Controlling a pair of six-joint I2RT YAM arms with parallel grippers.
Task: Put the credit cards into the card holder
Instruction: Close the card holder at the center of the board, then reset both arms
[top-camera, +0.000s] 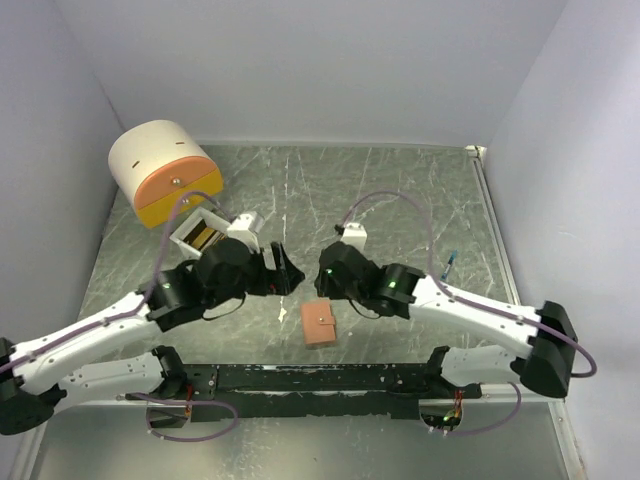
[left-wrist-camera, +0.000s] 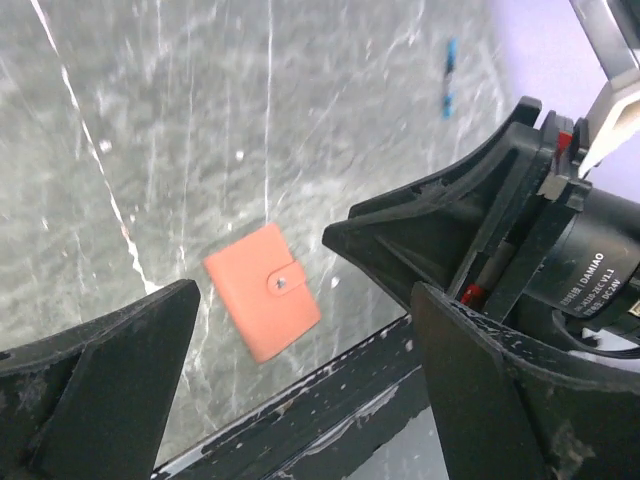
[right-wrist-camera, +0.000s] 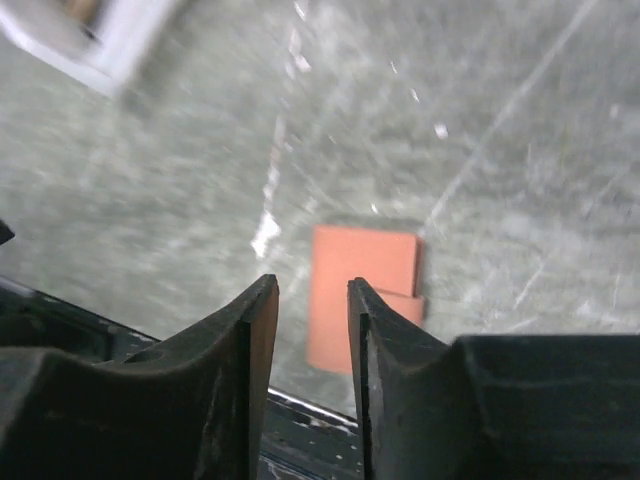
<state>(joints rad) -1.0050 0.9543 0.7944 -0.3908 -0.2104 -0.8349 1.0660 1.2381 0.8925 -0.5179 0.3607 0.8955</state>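
Hovering over the table (top-camera: 400, 190), the left gripper (top-camera: 288, 270) is being held with jaws spread wide and empty. Just to its right, the right gripper (right-wrist-camera: 313, 290) is being held with jaws narrowly parted, nothing between them. The card holder (top-camera: 320, 323) is lying snapped shut just nearer than both, by the near edge. The credit cards (top-camera: 203, 237) are seemingly sitting in the white box (top-camera: 188, 228), far left. Judged from this, the holder is best being pinned by one gripper while its flap is being unsnapped by the other.
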